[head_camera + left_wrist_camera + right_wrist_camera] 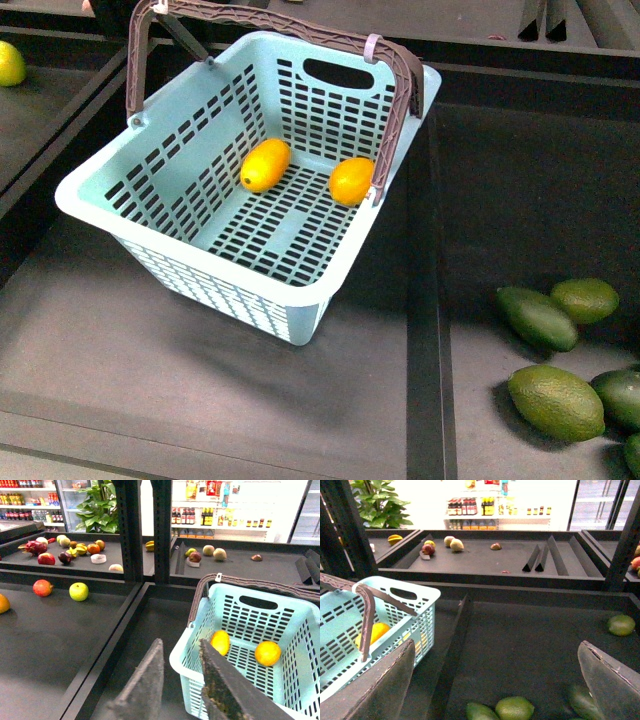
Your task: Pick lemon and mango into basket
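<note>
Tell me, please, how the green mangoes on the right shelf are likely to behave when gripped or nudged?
The green mangoes look smooth and egg-shaped, so one may roll if nudged. The glossy skin could slip between the open right gripper fingers. They look firm.

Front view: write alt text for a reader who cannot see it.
A light-teal slotted basket with brown swing handles sits on a dark shelf, holding two yellow-orange fruits on its floor. Several green mangoes lie on the shelf section to its right; neither gripper is visible.
</note>
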`<action>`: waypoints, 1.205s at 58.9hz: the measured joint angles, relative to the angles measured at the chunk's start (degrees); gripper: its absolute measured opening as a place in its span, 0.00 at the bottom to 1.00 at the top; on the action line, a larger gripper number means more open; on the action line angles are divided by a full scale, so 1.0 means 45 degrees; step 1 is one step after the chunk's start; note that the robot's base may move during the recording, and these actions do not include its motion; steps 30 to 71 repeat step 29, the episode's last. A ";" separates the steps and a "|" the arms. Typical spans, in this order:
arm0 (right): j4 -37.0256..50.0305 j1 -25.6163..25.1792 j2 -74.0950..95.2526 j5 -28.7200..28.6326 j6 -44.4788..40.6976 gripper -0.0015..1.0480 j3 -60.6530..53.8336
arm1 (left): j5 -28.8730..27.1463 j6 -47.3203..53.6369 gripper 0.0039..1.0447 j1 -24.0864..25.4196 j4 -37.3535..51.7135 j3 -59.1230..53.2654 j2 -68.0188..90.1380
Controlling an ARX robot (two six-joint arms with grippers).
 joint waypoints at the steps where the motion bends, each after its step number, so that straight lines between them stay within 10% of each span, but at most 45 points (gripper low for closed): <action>1: 0.0000 0.0000 0.0000 0.0000 0.0000 0.92 0.0000 | 0.0000 0.0000 0.31 0.0000 0.0000 0.0000 0.0000; 21: 0.0000 0.0000 0.0000 0.0000 0.0000 0.92 0.0000 | 0.0000 0.0010 0.95 0.0000 0.0000 0.0000 0.0000; 71: 0.0000 0.0000 0.0000 0.0000 0.0000 0.92 0.0000 | -0.0005 0.0024 0.94 0.0000 0.0000 0.0000 0.0000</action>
